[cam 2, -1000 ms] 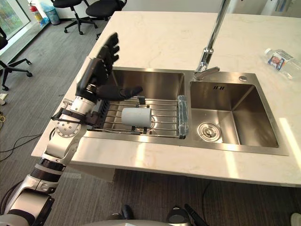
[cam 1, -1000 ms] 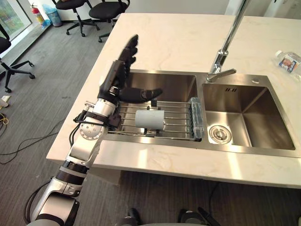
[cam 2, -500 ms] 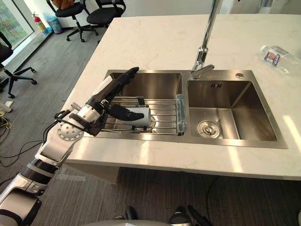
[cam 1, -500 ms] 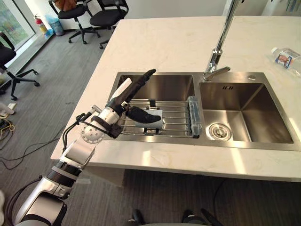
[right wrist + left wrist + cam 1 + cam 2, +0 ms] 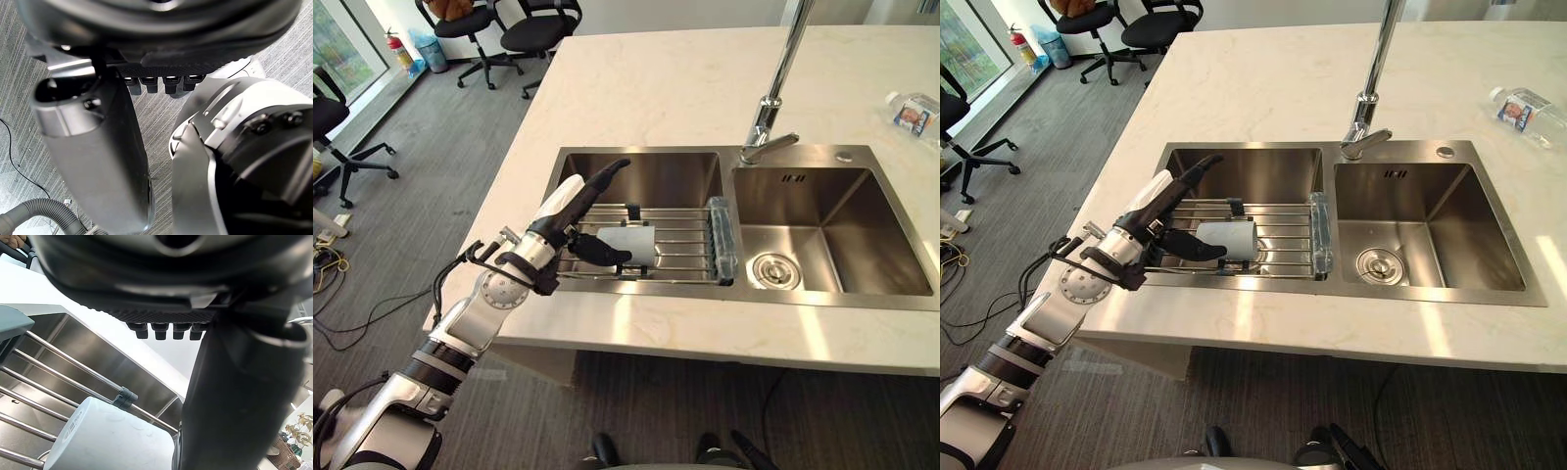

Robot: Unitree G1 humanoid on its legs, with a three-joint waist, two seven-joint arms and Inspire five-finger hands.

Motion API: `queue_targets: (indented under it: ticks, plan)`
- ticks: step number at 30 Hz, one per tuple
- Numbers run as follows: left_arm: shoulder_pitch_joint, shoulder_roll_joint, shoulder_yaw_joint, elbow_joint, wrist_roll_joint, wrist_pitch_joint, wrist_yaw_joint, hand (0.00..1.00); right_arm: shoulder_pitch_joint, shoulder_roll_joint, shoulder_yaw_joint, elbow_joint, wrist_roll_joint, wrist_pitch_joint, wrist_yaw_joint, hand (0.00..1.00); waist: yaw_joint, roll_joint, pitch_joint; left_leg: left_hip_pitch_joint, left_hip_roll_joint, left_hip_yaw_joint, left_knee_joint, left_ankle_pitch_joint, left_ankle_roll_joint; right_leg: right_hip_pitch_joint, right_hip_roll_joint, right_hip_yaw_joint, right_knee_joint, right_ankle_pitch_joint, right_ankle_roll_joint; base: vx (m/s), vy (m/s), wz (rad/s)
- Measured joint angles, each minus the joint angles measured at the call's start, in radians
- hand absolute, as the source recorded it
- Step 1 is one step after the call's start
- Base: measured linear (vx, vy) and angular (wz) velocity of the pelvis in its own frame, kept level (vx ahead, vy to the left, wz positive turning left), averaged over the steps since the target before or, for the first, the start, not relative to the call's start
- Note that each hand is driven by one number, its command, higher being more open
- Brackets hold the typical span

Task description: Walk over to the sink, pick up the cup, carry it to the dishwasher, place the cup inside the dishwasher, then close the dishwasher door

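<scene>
Walk to sink: done, as I judge it; the robot stands at the countertop (image 5: 656, 88) with the double sink's left basin (image 5: 656, 176) in reach.
Cup: a pale cup (image 5: 628, 245) lies on its side on the wire rack (image 5: 690, 240) across the left basin, not lifted.
Left hand: the left hand (image 5: 563, 211) sits over the rack at the cup's 9 o'clock, fingers straight and apart from the thumb, nothing gripped; the thumb reaches along the cup's near side, and I cannot tell whether it touches.
Right hand: the right hand (image 5: 98, 161) hangs over grey floor, fingers relaxed, holding nothing.
Step in hand: closing on the cup for the pick-up.
Left to do: grasp, carry, place in the dishwasher, shut its door.
In the way: the rack's bars and small clips under the cup; the clear end piece (image 5: 722, 235) at the cup's 3 o'clock.
Around: faucet (image 5: 781, 78) at the cup's 1 o'clock, right basin (image 5: 862, 225) with its drain (image 5: 771, 271), a water bottle (image 5: 915, 113) at 2 o'clock, office chairs (image 5: 533, 29) at 11 o'clock.
</scene>
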Motion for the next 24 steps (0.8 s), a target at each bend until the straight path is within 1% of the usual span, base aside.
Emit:
queue_targets:
  ticks: [8, 10, 13, 17, 24]
  plan:
    - [0.012, 0.000, -0.029, 0.027, 0.037, 0.000, -0.001, 1.00, -0.002, 0.004, -0.015, 0.006, 0.000, -0.001, -0.002, 1.00, -0.004, 0.000, 0.000, 0.004, -0.002, 0.001, 0.000, 0.000, 0.001, 0.000, -0.003, 0.007, -0.005, 0.006, 0.002, -0.04, 0.002, -0.02]
    - [0.012, -0.001, -0.054, 0.048, 0.038, 0.000, -0.023, 1.00, -0.002, 0.007, -0.030, 0.006, 0.000, -0.002, -0.002, 1.00, -0.005, 0.000, 0.000, 0.004, -0.002, 0.004, 0.000, 0.000, 0.000, -0.003, -0.003, 0.011, -0.005, 0.007, 0.002, -0.04, -0.001, -0.06]
    - [0.015, -0.002, -0.060, 0.060, 0.057, 0.022, -0.045, 1.00, -0.002, 0.007, -0.031, 0.006, 0.000, -0.002, -0.003, 1.00, -0.012, 0.000, 0.000, 0.004, -0.001, 0.009, -0.003, -0.001, 0.000, -0.007, -0.003, 0.015, -0.005, 0.008, 0.002, -0.01, -0.005, -0.05]
    - [0.014, -0.004, -0.059, 0.060, 0.076, 0.040, -0.028, 1.00, -0.003, 0.009, -0.030, 0.004, 0.000, -0.002, -0.003, 1.00, -0.024, 0.001, 0.000, 0.007, -0.002, 0.012, -0.008, 0.000, 0.000, -0.009, -0.002, 0.018, -0.005, 0.008, 0.003, 0.00, 0.000, 0.00]
    - [0.014, -0.027, -0.058, 0.104, 0.101, 0.049, 0.017, 1.00, -0.003, 0.016, -0.026, 0.004, 0.002, -0.002, -0.009, 1.00, -0.028, 0.001, 0.000, 0.011, -0.003, 0.014, -0.010, 0.000, 0.000, -0.008, -0.003, 0.023, -0.005, 0.010, 0.005, 0.00, -0.002, -0.01]
